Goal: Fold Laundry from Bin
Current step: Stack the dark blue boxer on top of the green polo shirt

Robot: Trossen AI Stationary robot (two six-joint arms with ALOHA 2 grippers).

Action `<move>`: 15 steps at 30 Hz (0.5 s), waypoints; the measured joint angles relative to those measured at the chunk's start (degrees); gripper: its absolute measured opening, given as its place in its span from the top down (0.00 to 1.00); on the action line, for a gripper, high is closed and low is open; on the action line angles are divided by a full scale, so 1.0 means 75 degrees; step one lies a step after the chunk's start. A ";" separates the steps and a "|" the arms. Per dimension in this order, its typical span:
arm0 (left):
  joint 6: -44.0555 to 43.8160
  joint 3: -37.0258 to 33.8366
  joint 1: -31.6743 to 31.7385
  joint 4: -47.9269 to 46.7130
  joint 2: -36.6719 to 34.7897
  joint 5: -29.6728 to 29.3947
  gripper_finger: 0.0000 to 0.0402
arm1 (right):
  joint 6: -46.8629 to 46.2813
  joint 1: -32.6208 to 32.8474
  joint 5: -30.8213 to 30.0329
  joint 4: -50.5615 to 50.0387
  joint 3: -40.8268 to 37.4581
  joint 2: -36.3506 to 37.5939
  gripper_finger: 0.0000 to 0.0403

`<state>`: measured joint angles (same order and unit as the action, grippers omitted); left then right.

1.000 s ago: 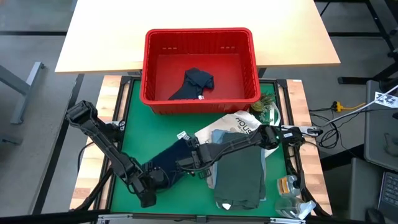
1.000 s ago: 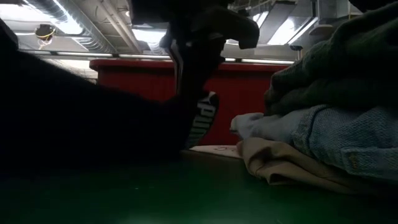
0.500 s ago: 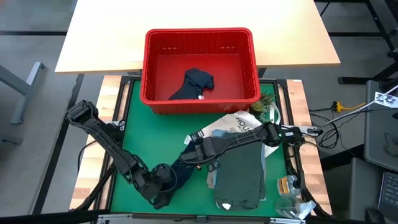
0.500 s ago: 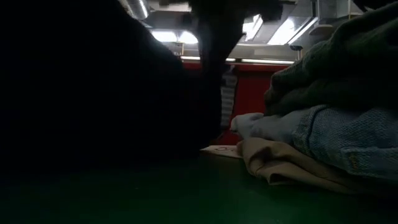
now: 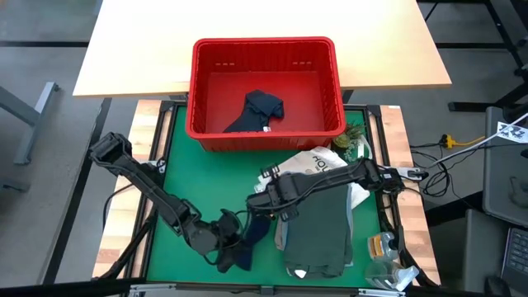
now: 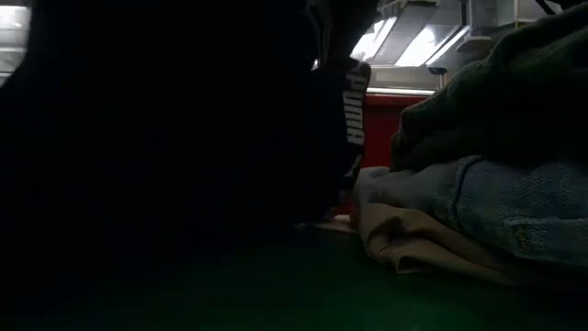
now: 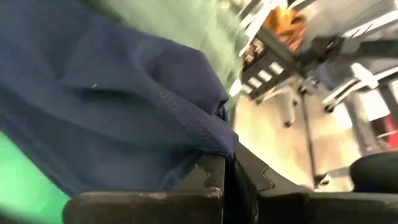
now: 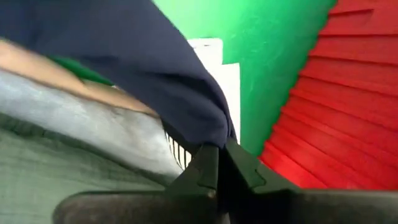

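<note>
I hold the soft navy shorts (image 5: 247, 235) between my two pincers, over the green mat (image 5: 181, 177). My left gripper (image 5: 233, 256) is pinched tight on one edge near the table's front. My right gripper (image 5: 266, 198) is pinched tight on another edge, beside the folded pile of clothes (image 5: 318, 231). The red plastic bin (image 5: 266, 87) sits behind, with one dark garment (image 5: 260, 111) inside. Since a moment ago, my left pincer has moved right, bunching the shorts up.

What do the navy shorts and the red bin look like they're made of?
Navy shorts: apparently thin woven fabric, matte, draping in soft folds with a stitched hem; held by the left gripper and the right gripper. Red bin: likely rigid moulded plastic, slightly glossy, with slotted walls.
</note>
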<state>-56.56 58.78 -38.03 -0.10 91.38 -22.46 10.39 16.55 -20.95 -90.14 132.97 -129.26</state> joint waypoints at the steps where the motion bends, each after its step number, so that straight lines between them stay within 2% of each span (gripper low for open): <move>1: 0.0085 0.0000 0.0039 0.0233 0.0042 -0.0040 1.00 | -0.0017 0.0038 -0.0030 0.0037 -0.0041 0.0085 0.99; 6: 0.0453 0.0049 0.0274 0.1475 0.0462 0.0053 1.00 | -0.0049 0.0213 -0.0088 0.0005 -0.0062 0.0468 0.99; 15: 0.1878 0.1452 0.0588 0.1321 0.1086 0.0149 1.00 | -0.0148 0.0482 -0.0625 0.0017 -0.0071 0.1029 0.99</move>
<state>-42.48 69.68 -33.61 9.81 99.52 -21.35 9.28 20.17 -25.64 -90.02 132.44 -121.55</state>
